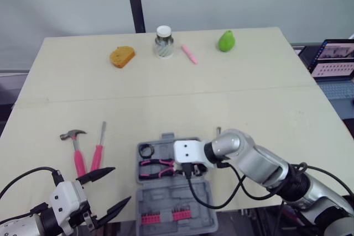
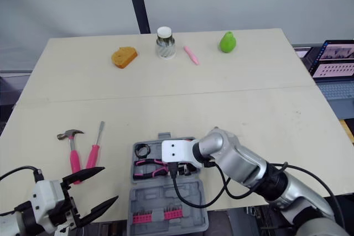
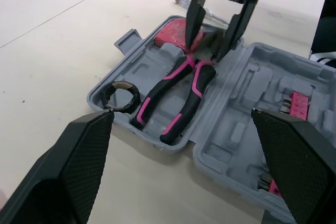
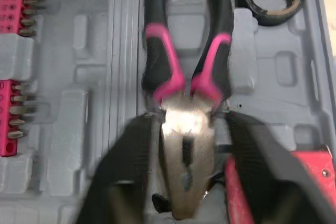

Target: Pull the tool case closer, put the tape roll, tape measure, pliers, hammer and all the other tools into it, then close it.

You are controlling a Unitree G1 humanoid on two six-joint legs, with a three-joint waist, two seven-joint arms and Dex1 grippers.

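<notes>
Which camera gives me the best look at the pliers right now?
Left wrist view: the pliers lie in the tool case, both handles in full, head at the right gripper. Right wrist view shows head and upper handles close up; eye views show them small, partly covered by it.

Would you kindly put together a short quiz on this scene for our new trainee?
1. True or false: the hammer already lies inside the tool case.
2. The right gripper straddles: A the hammer, B the pliers, C nothing.
3. Which tool lies beside the hammer on the table?
Key: 1 false; 2 B; 3 the screwdriver.
</notes>
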